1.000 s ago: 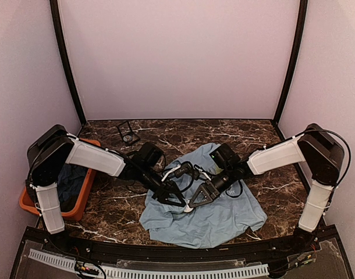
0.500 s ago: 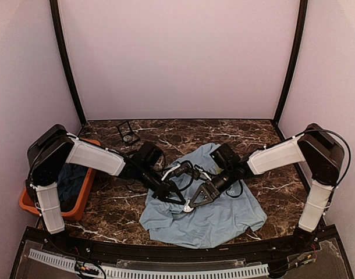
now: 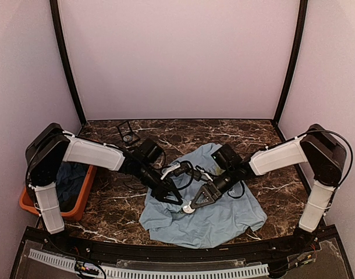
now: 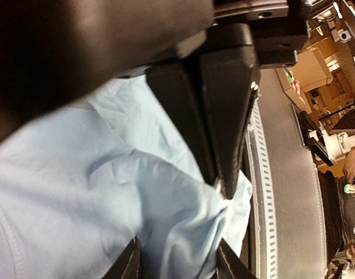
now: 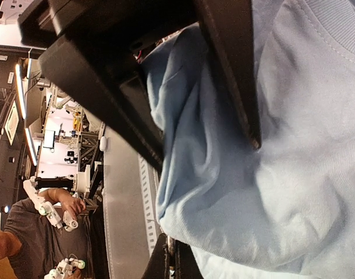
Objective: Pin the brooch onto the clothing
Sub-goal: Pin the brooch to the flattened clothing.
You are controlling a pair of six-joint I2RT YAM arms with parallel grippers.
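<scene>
At the far left an orange bin [image 3: 25, 203] of darker garments is sitting on the counter [image 3: 110, 212], well apart from the work. Moving right, the left gripper [image 3: 174, 199] is pointing down onto the near-left part of the clothing [image 3: 224, 220], the light blue T-shirt that is lying crumpled in the middle of the counter. In its wrist view its jaws are standing partly apart with a raised fold of the shirt running up between them; whether they are actually nipping that fold I cannot tell. Just to the right, almost tip to tip with it, the right gripper [image 3: 190, 207] is angling in from the opposite side. Its jaws are pressing fully together with the round white brooch held at their tips, and its tip is resting on the same ridge of cloth. The brooch is showing in the top view: it is small, round and white, at the right gripper's tip, between the two grippers. As I judge it, the coming move is turning on that ridge, whose long axis is running from one gripper toward the other; both arms are about equally near it
</scene>
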